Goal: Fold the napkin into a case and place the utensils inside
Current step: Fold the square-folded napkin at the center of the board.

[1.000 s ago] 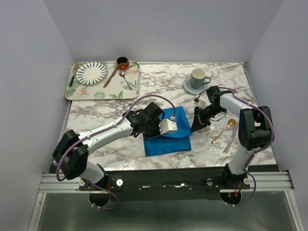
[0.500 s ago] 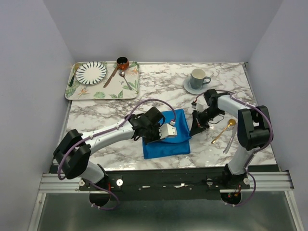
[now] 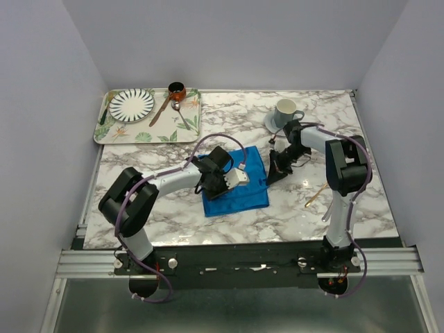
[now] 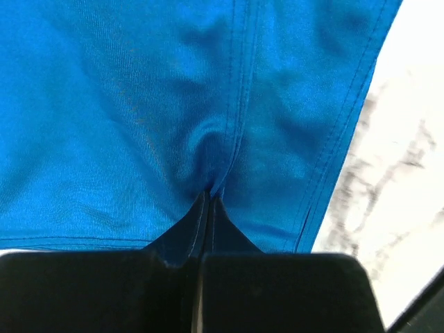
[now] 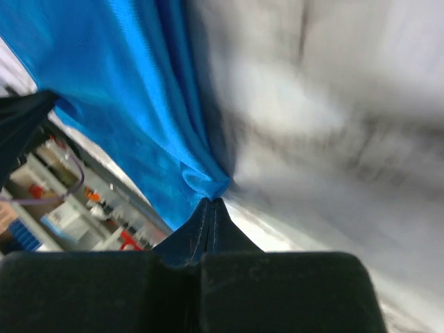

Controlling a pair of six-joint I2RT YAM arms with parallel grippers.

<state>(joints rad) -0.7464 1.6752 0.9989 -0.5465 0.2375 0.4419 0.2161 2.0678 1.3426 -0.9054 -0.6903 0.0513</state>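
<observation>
On the worktop, your left claw and right claw each pinch the blue napkin tight.

Bright royal-blue cloth napkin: soft, smooth fine weave with a slight satin sheen, stitched hems. White-and-grey marble-pattern bench looks glossy and smooth; slim gold-coloured metal spoon is shiny. Black fingers look matt, plastic-like.
</observation>
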